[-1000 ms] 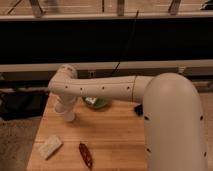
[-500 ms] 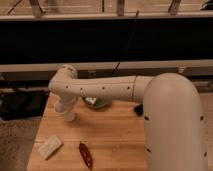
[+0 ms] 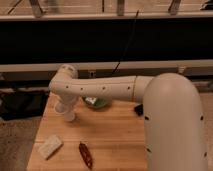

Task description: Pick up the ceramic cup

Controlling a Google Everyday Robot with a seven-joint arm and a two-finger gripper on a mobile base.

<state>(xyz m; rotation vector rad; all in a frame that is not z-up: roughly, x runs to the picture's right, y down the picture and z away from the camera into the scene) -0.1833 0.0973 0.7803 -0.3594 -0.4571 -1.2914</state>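
Note:
The ceramic cup (image 3: 69, 116), small and white, is held above the left part of the wooden table (image 3: 115, 142). My white arm reaches in from the right and bends down over it. The gripper (image 3: 63, 106) sits at the cup's top, shut on the cup, and the wrist above hides most of it. The cup's base hangs clear of the wood.
Just right of the cup, a green bowl (image 3: 98, 103) is partly hidden behind my forearm. A pale tan block (image 3: 50, 146) and a dark red packet (image 3: 86, 155) lie near the front left. A dark rail and wall run behind the table.

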